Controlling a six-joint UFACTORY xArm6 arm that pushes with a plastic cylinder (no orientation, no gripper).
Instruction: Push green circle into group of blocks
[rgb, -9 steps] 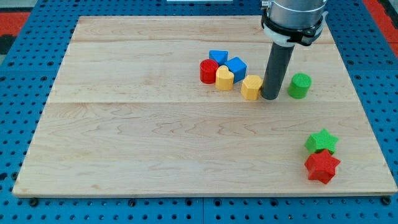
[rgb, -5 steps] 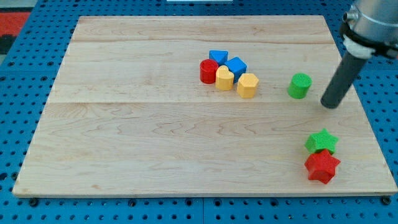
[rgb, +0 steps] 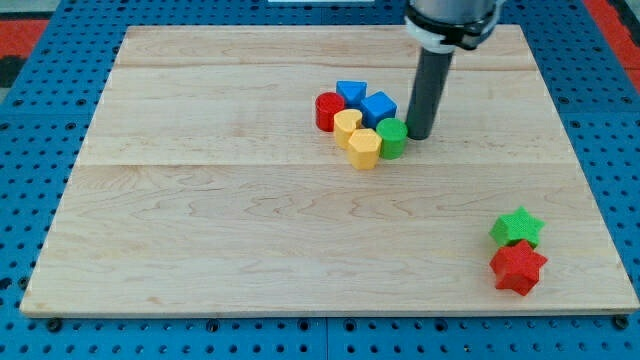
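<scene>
The green circle (rgb: 392, 138) sits above the board's centre, touching the right side of the group. The group holds a red cylinder (rgb: 327, 111), a blue triangle (rgb: 351, 91), a blue cube (rgb: 378, 107), a yellow block (rgb: 347, 126) and a yellow hexagon (rgb: 364, 148). The green circle touches the yellow hexagon and the blue cube. My tip (rgb: 419, 135) stands just right of the green circle, touching or nearly touching it. The dark rod rises from the tip to the view's top.
A green star (rgb: 517, 227) and a red star (rgb: 518, 266) sit together near the board's lower right corner. The wooden board (rgb: 200, 220) lies on a blue pegboard surface.
My tip swung out to the green circle's right, then came back left, pushing the circle left into the group. The yellow hexagon shifted left and slightly down; the yellow block and the red cylinder shifted slightly left.
</scene>
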